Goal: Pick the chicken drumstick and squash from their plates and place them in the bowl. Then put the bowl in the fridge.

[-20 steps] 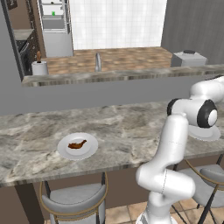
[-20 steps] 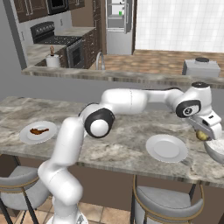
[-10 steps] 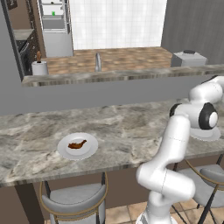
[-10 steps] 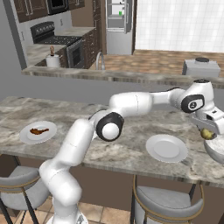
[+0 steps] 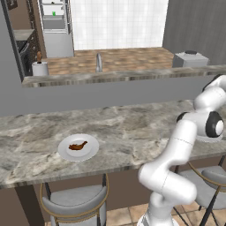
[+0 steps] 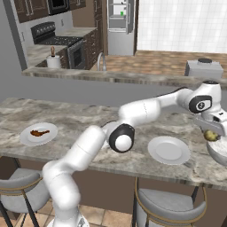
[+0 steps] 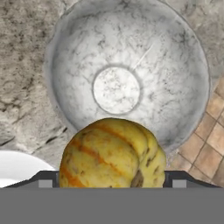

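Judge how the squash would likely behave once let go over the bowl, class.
The squash looks round and ribbed, so it would probably roll. The bowl has deep curved sides, likely settling it at the centre. It looks rigid, unlikely to deform.

2 plates [image 6: 38, 134] [image 6: 168, 150]; 1 bowl [image 7: 127, 74]; 1 squash [image 7: 112, 154]; 1 chicken drumstick [image 5: 77, 145]; 2 stools [image 5: 75, 202] [image 6: 165, 207].

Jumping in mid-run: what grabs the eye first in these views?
The yellow, orange-striped squash fills the pincer, poised right above the bowl, at the counter's right end. The plate beside it is bare. Far left on the counter, the drumstick lies on its own plate.
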Available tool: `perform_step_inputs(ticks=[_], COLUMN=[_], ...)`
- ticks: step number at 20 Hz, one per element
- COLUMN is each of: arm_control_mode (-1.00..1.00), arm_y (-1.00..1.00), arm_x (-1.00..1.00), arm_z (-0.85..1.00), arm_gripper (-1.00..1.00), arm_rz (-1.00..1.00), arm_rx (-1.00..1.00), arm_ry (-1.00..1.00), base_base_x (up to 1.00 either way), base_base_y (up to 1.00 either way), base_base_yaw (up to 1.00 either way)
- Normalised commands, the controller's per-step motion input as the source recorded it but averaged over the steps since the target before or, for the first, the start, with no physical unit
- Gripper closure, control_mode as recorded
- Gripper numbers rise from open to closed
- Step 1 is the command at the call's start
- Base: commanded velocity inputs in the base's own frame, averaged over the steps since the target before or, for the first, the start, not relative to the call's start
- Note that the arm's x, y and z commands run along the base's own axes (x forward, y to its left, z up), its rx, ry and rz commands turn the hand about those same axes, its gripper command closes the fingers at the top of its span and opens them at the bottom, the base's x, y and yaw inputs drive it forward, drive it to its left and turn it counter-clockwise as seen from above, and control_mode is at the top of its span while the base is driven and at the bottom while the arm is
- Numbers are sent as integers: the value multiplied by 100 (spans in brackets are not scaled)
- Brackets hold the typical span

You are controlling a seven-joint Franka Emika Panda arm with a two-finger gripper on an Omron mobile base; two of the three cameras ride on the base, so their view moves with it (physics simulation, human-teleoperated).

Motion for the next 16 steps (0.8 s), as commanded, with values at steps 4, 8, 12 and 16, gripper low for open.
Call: perform_step_inputs(ticks=[4, 8, 12, 16], arm_control_mode=[-100, -100, -100, -100], arm_y=[-24, -30, -27, -26], arm_x=[24, 26, 29, 26], arm_z=[0, 0, 3, 9], arm_gripper=[100, 100, 100, 100], arm_rz=[3, 1, 0, 1], arm_rx=[12, 7, 7, 6], arm_ry=[2, 8, 7, 3], base_base_x=[0, 0, 0, 0], base_base_y=[0, 0, 0, 0], base_base_yaw=[0, 0, 0, 0])
